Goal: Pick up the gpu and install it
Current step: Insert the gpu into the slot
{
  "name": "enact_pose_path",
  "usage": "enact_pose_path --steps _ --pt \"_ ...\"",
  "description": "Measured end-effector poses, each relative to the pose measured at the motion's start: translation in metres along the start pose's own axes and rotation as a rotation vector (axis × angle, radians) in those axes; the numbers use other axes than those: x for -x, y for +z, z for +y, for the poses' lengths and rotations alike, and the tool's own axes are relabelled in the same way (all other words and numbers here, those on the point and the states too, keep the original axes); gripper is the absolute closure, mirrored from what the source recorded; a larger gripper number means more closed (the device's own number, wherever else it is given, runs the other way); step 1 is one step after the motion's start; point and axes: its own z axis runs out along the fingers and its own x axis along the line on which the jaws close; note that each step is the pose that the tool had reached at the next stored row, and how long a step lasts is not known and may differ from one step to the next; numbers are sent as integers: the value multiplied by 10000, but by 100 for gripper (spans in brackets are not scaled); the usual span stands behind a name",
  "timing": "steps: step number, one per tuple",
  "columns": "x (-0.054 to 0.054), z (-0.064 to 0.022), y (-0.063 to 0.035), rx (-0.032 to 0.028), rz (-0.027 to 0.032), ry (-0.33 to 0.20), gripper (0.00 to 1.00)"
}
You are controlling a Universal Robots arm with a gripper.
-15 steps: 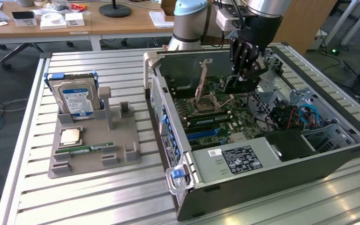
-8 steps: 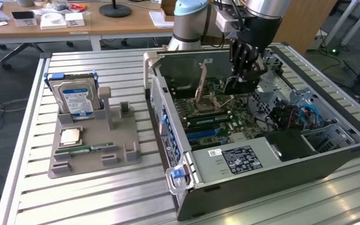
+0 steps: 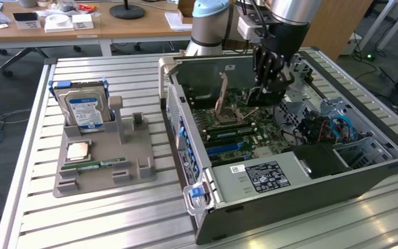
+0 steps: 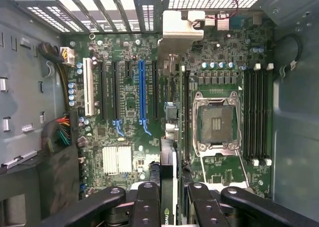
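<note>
The hand (image 4: 172,203) grips the gpu (image 4: 168,159) edge-on, just beside the blue slot (image 4: 141,90) of the motherboard (image 4: 127,95). Any tilt or offset while seating could jam the card or bend its contacts.

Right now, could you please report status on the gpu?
Fingers shut on gpu, inside open case. Card hangs edge-down over motherboard, by blue slot. Nothing seen blocking the slots.

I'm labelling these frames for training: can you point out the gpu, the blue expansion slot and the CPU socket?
gpu (image 4: 182,30), wrist view, on its silvery metal bracket.
blue expansion slot (image 4: 141,92), wrist view, midway along the slot.
CPU socket (image 4: 218,121), wrist view, on its dark centre.
</note>
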Motion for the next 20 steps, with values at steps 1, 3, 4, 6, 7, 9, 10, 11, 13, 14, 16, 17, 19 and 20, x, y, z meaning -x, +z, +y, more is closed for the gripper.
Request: enact_pose_path --steps 1,3,4,6,7,9,10,11,13,14,16,17,19,20 --pt "0 2 9 0 1 1 74" --pt "-1 5 25 0 1 -1 74" --pt "-1 9 33 0 1 0 74" --pt "-2 19 57 0 0 -1 74" --pt "-2 26 71 0 0 -1 74" --pt "-3 38 98 0 0 0 74" --pt "-4 43 109 0 1 0 74" --pt "-4 48 121 0 0 1 74" --pt "-5 58 142 0 0 0 74" --pt "-5 64 151 0 0 -1 74" --pt "-6 74 168 0 0 0 74" --pt "-6 77 175 0 0 0 74" --pt "-8 83 185 0 1 0 74" --pt "-12 85 189 1 3 -2 74"
